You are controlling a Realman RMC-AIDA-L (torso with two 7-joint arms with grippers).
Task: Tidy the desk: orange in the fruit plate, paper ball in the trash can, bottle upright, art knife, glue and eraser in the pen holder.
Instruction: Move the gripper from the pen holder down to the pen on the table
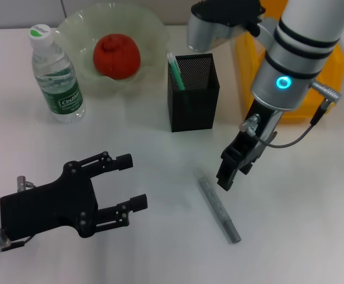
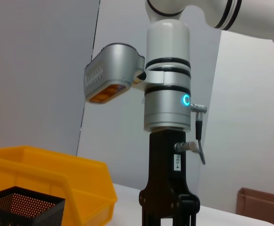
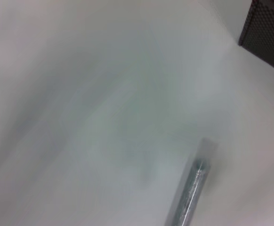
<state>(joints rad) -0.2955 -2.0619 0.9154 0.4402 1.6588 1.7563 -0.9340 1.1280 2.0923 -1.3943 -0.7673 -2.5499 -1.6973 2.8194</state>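
The orange lies in the pale green fruit plate at the back. The bottle stands upright to its left. The black mesh pen holder holds a green-and-white stick. A slim grey art knife lies flat on the table and also shows in the right wrist view. My right gripper points down, open, just above the knife's far end. My left gripper is open and empty at the front left. The paper ball and the eraser are out of view.
The yellow trash can stands at the back right, behind my right arm, and shows in the left wrist view beside the pen holder. The pen holder's corner shows in the right wrist view. The white table is bare around the knife.
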